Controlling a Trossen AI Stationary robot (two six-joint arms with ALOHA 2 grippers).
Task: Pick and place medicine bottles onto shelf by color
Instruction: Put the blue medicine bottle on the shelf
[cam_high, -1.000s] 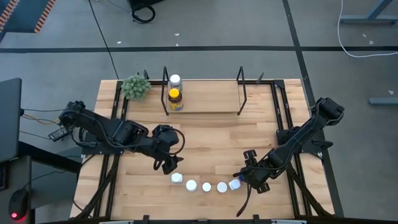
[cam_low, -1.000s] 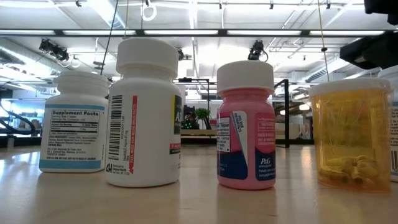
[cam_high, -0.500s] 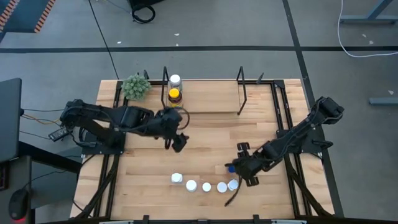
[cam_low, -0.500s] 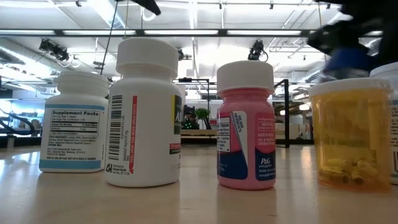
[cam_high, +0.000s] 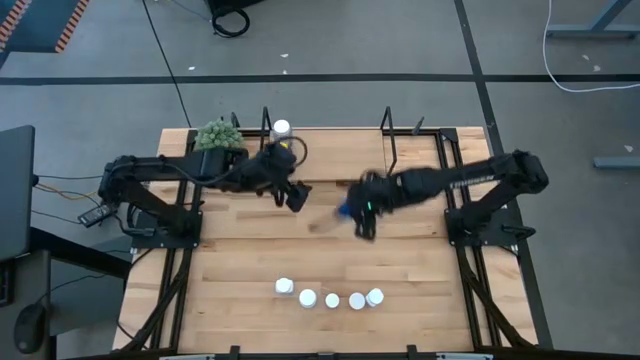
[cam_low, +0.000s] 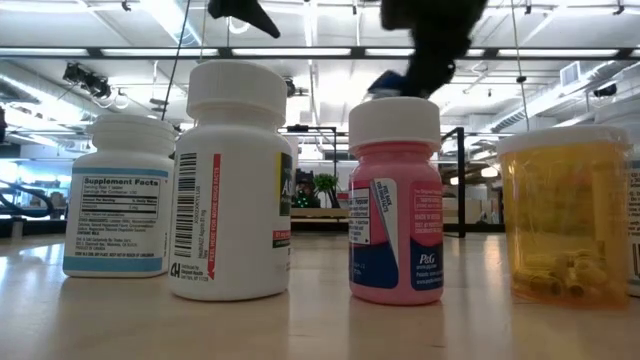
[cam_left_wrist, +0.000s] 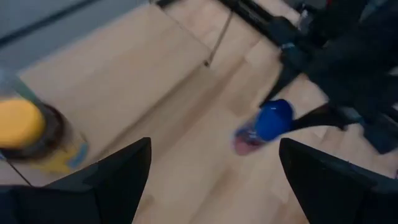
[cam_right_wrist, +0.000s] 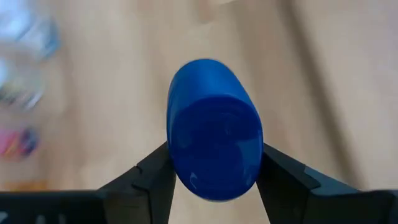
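The blue-capped bottle (cam_right_wrist: 214, 127) is sitting clamped between the fingers of the right gripper (cam_high: 358, 212), which is holding it above the middle of the table (cam_high: 420, 270), just in front of the shelf (cam_high: 340, 160). On the shelf's left end, a white-capped bottle (cam_high: 281, 128) and the amber bottle with the yellow cap (cam_left_wrist: 34, 134) are already standing, so two are looking placed. The left gripper (cam_high: 292, 193) is hovering beside that end with its fingers spread wide and nothing between them. Five small bottles (cam_high: 330, 297) are waiting in a curved row near the table's front edge, among them a pink one (cam_low: 395, 200) and a clear amber vial (cam_low: 565, 215); most of the sorting is likely remaining
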